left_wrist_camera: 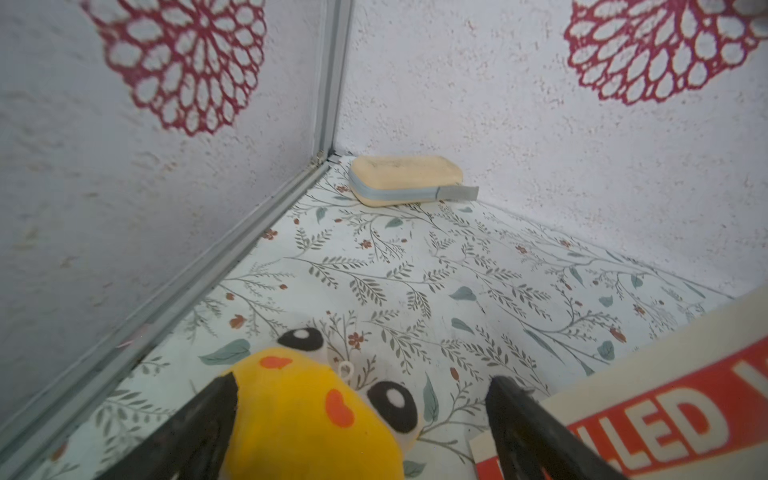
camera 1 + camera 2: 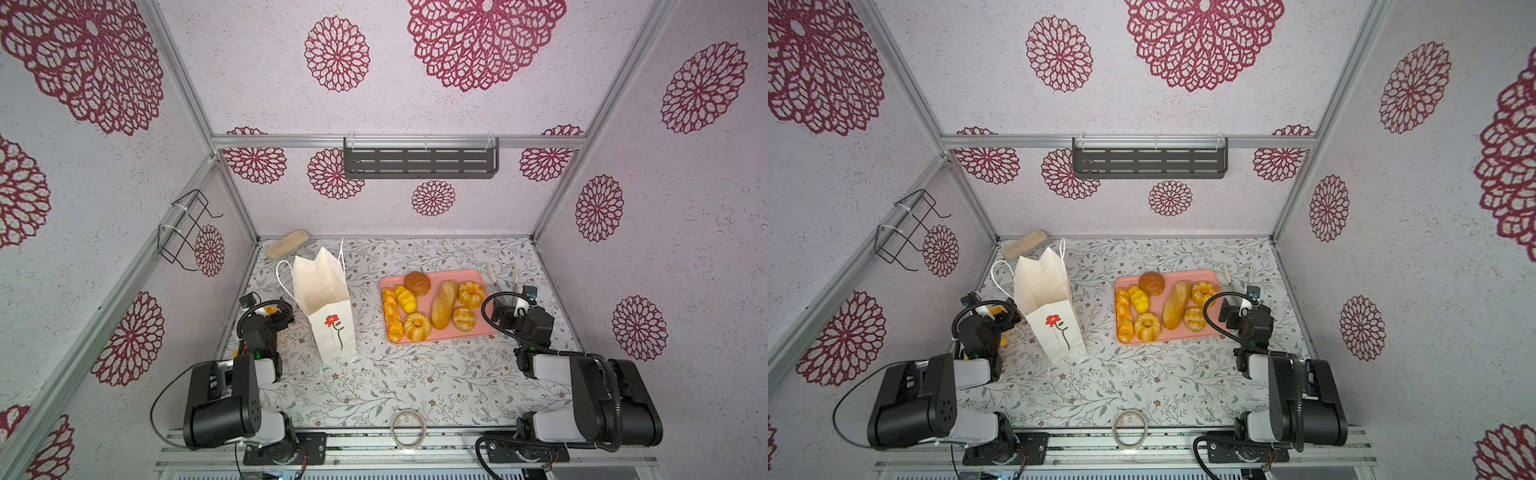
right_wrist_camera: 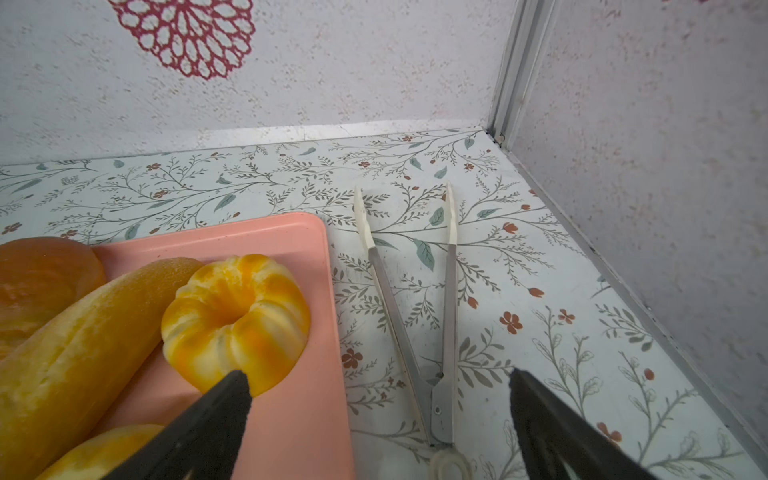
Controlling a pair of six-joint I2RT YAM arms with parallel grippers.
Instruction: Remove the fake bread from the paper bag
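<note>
The paper bag [image 2: 328,316] [image 2: 1050,316] stands upright left of centre with its mouth open; only white paper shows inside. Several pieces of fake bread lie on a pink tray [image 2: 490,328] [image 3: 291,415]: a long loaf [image 2: 444,303] [image 3: 83,332], a ring bun [image 2: 470,293] [image 3: 237,320], a second ring bun [image 2: 417,326], a brown round bun [image 2: 417,283] and a braided roll [image 2: 392,316]. My left gripper [image 1: 361,388] is open, low beside the bag's left side. My right gripper [image 3: 378,376] is open over the tray's right edge, holding nothing.
A yellow plush toy [image 1: 299,415] [image 2: 271,309] lies on the table under my open left jaws. Metal tongs [image 3: 415,291] [image 2: 498,282] lie right of the tray. A beige block [image 2: 286,245] [image 1: 407,178] sits in the back left corner. A tape roll [image 2: 408,428] lies at the front edge.
</note>
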